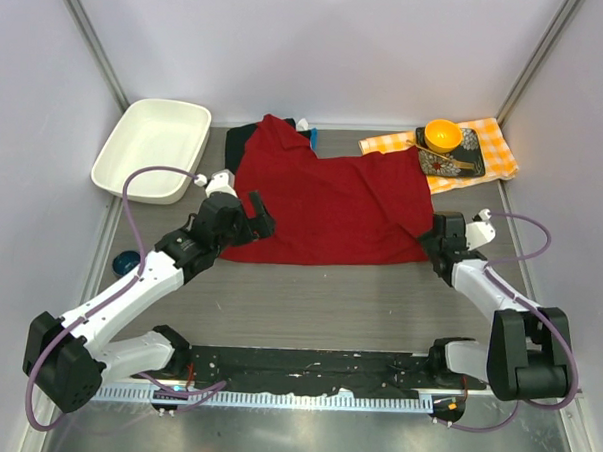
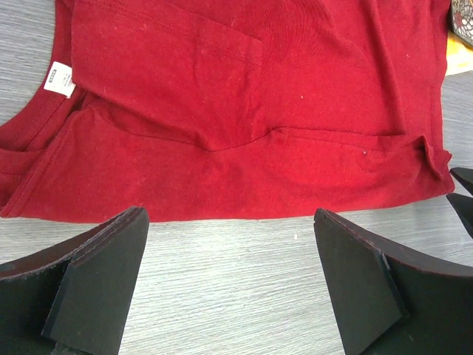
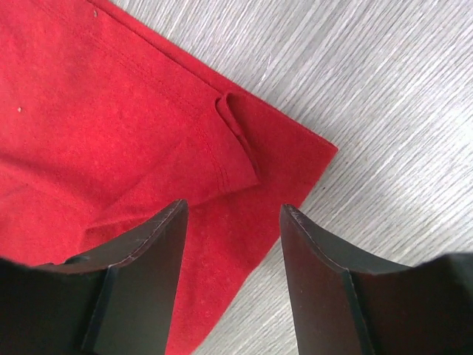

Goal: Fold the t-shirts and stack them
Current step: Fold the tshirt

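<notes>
The red t-shirt [image 1: 328,202] lies spread flat in the middle of the table, sleeves folded in. A black folded t-shirt [image 1: 240,136] pokes out from under its back left corner. My left gripper [image 1: 259,213] sits at the shirt's left edge. In the left wrist view it [image 2: 228,214] is open wide over bare table, just short of the red hem [image 2: 244,200], with the white neck label [image 2: 59,79] at upper left. My right gripper [image 1: 431,238] is at the shirt's near right corner. In the right wrist view it [image 3: 233,207] stands open over that corner [image 3: 288,155], nothing pinched.
A white tray [image 1: 150,147] sits at the back left. At the back right, an orange-and-white checked cloth [image 1: 492,146] carries a dark plate [image 1: 472,156] with an orange bowl [image 1: 444,135]. A small dark round thing [image 1: 126,262] lies by the left wall.
</notes>
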